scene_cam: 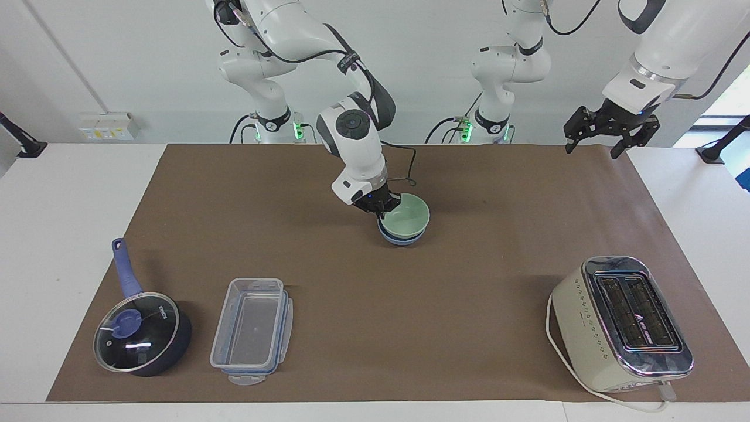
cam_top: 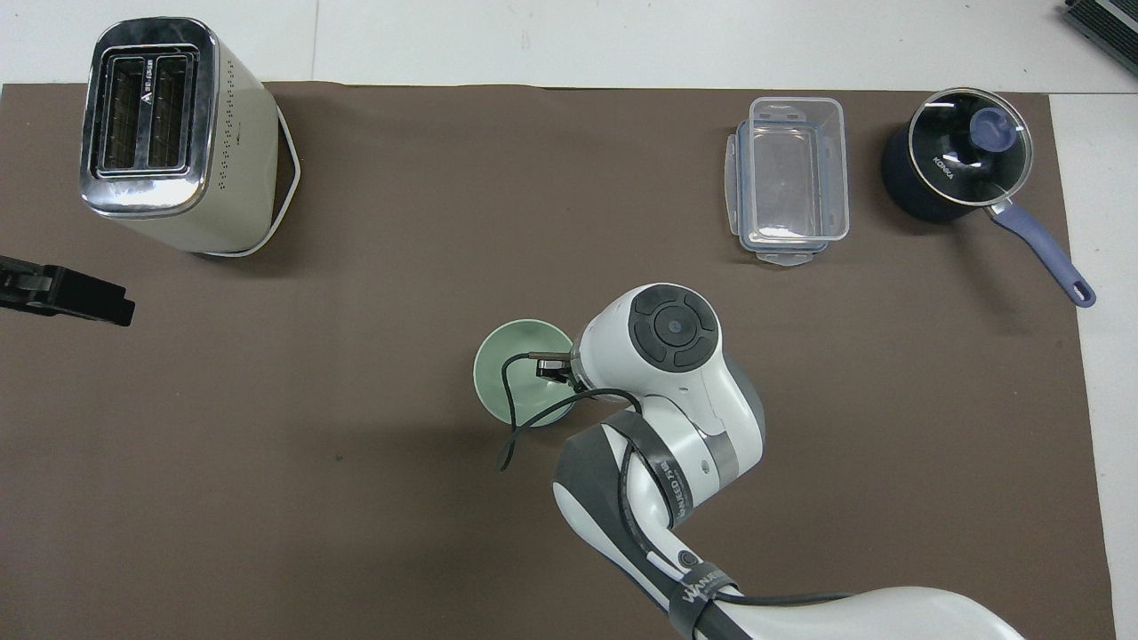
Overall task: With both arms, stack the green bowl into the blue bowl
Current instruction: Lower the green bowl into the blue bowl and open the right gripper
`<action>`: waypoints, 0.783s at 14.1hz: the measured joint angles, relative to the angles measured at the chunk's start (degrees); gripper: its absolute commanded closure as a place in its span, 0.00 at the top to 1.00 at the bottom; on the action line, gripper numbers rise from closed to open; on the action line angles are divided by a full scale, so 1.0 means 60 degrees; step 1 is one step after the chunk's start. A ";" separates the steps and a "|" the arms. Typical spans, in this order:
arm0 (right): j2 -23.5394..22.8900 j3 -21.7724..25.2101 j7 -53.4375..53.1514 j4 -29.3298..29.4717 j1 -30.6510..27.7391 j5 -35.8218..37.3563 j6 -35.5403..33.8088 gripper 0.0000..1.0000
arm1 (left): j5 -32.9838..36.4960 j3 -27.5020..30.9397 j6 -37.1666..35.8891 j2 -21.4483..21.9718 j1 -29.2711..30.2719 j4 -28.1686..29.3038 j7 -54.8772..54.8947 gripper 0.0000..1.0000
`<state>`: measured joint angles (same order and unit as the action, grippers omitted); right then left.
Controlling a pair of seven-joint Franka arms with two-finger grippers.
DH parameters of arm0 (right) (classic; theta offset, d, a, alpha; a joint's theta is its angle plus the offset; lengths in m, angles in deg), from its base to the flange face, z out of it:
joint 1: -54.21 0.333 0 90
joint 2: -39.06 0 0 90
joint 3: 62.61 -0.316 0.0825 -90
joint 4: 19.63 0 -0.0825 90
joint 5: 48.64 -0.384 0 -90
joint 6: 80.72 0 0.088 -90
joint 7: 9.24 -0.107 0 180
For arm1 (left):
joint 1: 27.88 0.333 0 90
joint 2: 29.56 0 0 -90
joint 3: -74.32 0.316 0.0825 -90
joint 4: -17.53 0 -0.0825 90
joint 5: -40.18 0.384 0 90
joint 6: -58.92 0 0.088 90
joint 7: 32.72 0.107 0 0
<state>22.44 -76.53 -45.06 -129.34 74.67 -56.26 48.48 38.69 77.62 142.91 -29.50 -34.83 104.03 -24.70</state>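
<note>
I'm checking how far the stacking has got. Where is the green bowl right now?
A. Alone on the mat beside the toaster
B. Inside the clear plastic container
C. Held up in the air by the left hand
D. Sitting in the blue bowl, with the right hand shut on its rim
D: the green bowl sits nested in the blue bowl mid-table, and the right hand is shut on its rim.
</note>
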 measured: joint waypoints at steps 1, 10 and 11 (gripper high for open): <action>-0.0001 0.0000 0.0000 -0.0003 0.0000 0.0000 0.0000 0.06 | 0.0000 0.0000 0.0000 0.0000 0.0000 0.0000 0.0000 1.00; -0.0003 0.0000 0.0000 -0.0007 0.0000 0.0059 0.0001 0.22 | 0.0000 0.0000 0.0000 0.0000 0.0000 0.0000 0.0000 1.00; -0.0003 0.0000 0.0000 -0.0007 0.0000 0.0070 0.0002 0.28 | 0.0000 0.0000 0.0000 0.0000 0.0000 0.0000 0.0000 1.00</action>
<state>22.42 -76.53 -45.06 -129.38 74.67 -55.84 48.49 38.69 77.62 142.90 -29.50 -34.83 104.03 -24.70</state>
